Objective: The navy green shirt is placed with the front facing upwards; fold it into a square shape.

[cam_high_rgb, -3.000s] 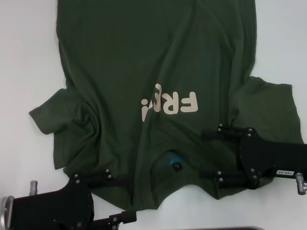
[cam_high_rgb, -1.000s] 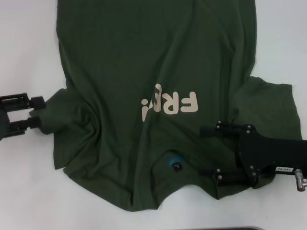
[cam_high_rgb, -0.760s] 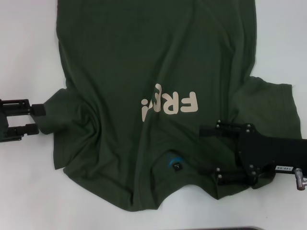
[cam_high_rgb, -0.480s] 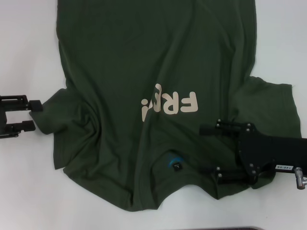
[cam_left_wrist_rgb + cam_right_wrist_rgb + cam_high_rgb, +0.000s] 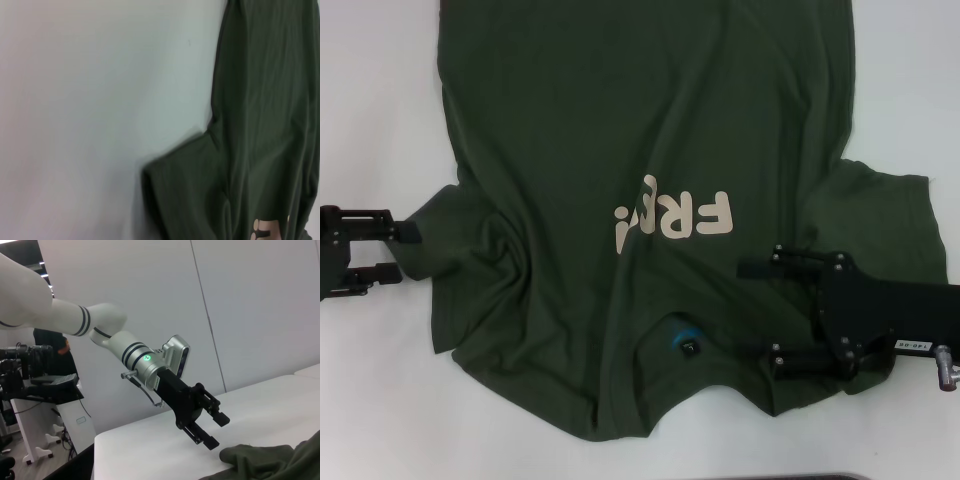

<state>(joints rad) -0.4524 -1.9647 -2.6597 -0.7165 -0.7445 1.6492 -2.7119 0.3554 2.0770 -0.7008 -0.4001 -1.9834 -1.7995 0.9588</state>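
Garment: the dark green shirt (image 5: 640, 190) is laid flat on the white table (image 5: 380, 100), front up, collar toward the robot, hem running out of the head view at the far edge.
Print: cream lettering (image 5: 672, 216) is seen on the chest, read upside down from the head camera, partly swallowed by a crease.
Collar: a blue mark (image 5: 682, 335) with a small dark label is seen inside the neck opening.
Sleeves: the left sleeve (image 5: 445, 235) is bunched and wrinkled; the right sleeve (image 5: 885, 220) is spread flatter.
Left gripper (image 5: 408, 251): placed at the outer edge of the left sleeve, fingers spread apart, tips level with the cloth edge; nothing is seen gripped. From the right wrist view it is shown hovering just above the table beside the sleeve.
Right gripper (image 5: 748, 318): set over the shoulder area near the collar, fingers set wide apart, lying above the fabric; contact with the cloth cannot be told.
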